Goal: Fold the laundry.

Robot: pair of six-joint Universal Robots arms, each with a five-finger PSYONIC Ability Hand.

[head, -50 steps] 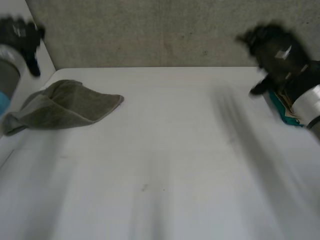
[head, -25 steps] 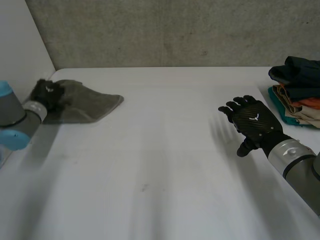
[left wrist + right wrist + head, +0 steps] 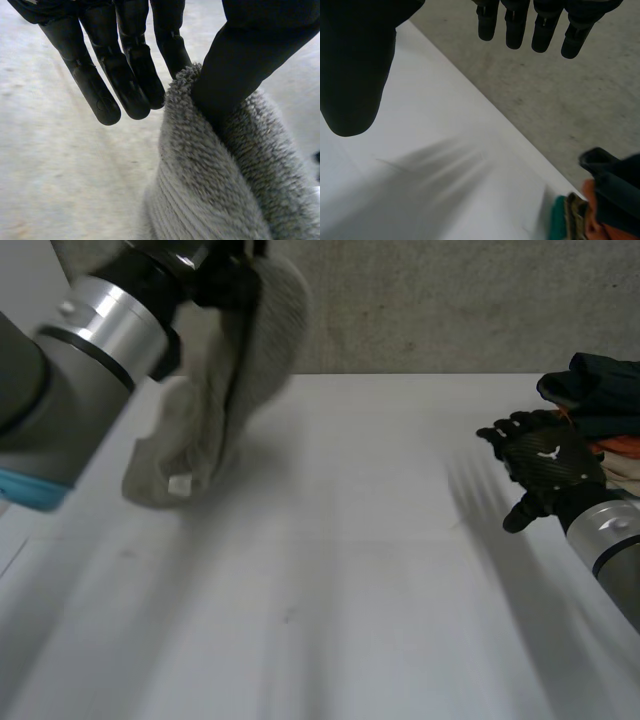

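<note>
LEFT TO RIGHT: The robot's left hand (image 3: 212,268) holds a grey fleecy towel (image 3: 205,405) raised above the left side of the white table (image 3: 340,560). The cloth is pinched between the thumb and the fingers (image 3: 125,85) and hangs down from them. Whether its lower end touches the tabletop cannot be told. The right hand (image 3: 548,465) hovers over the table, fingers spread and relaxed, grasping nothing. It is just beside a stack of folded clothes in dark blue, orange and teal (image 3: 600,405) at the table's right edge.
</note>
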